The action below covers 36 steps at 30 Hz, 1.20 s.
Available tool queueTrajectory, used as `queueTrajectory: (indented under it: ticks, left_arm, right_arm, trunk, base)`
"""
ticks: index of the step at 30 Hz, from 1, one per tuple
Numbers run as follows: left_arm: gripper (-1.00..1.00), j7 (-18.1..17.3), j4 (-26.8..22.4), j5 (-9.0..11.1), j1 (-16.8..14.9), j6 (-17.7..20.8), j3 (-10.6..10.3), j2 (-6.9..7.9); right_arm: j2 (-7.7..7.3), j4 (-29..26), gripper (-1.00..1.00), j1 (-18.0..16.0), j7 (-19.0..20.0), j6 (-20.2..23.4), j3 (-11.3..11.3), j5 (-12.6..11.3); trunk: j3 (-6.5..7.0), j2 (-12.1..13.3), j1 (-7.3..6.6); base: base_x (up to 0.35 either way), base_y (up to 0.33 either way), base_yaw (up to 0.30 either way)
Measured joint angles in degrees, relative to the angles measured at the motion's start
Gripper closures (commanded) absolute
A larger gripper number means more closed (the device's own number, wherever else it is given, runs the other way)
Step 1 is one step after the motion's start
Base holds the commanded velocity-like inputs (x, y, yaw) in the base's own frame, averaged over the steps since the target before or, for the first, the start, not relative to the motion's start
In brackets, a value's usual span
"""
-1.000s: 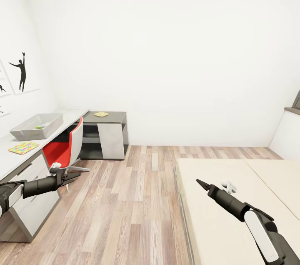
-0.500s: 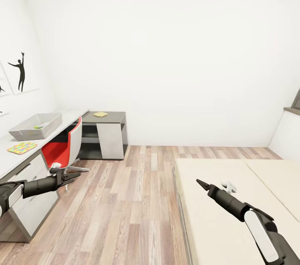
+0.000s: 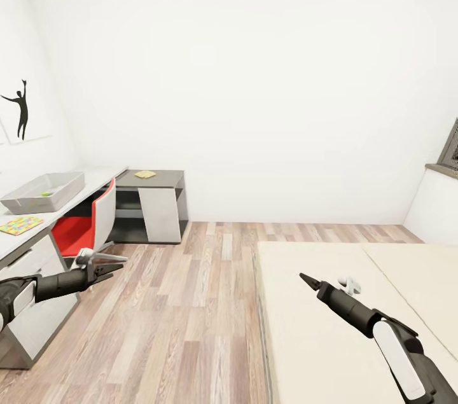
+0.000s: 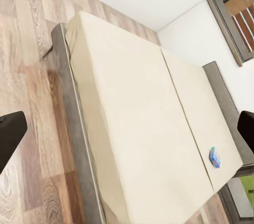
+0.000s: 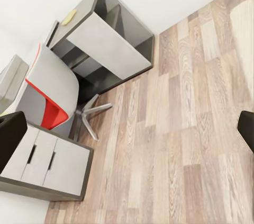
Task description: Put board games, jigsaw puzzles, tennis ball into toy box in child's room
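The toy box (image 3: pixel 41 193) stands on the table (image 3: pixel 95 178) at the left, with a small yellow-green thing (image 3: pixel 46 193) inside, too small to name. One jigsaw puzzle (image 3: pixel 20 224) lies in front of the box. A second flat yellowish square (image 3: pixel 145 174) (image 5: pixel 69 17) lies on the table's far section. The bed (image 3: pixel 331 315) is at the right; a small blue board game (image 4: pixel 214 157) lies on it near the headboard. My left gripper (image 3: pixel 105 270) (image 4: pixel 127 135) hangs open over the floor beside the chair. My right gripper (image 3: pixel 306 280) (image 5: pixel 127 131) is open and empty above the bed.
A red and white swivel chair (image 3: pixel 86 229) (image 5: pixel 50 94) is tucked at the table, beside white drawer fronts (image 5: pixel 47 163). Wood-plank floor (image 3: pixel 191 302) runs between table and bed. A window frame (image 3: pixel 450 149) shows at the right wall, and a silhouette picture (image 3: pixel 22 114) hangs at the left.
The whole picture has shifted: the camera turned right, so the table and chair sit further left and more bed shows. Both arms keep their pose.
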Motion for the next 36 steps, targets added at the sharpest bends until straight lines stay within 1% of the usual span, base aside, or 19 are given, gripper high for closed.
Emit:
queueTrajectory:
  ticks: [29,36]
  left_arm:
    - [-1.00,0.0,0.0,0.0,0.0,0.0,0.0,-0.03]
    - [-1.00,-0.1,0.0,0.0,0.0,0.0,0.0,0.00]
  right_arm:
    - [0.00,0.0,-1.00,0.0,0.0,0.0,0.0,0.0]
    - [0.00,0.0,-1.00,0.0,0.0,0.0,0.0,0.0]
  trunk:
    - [0.00,0.0,0.00]
    - [0.00,0.0,0.00]
  base:
    - [0.000,-0.297,0.000]
    - [0.000,-0.117,0.000]
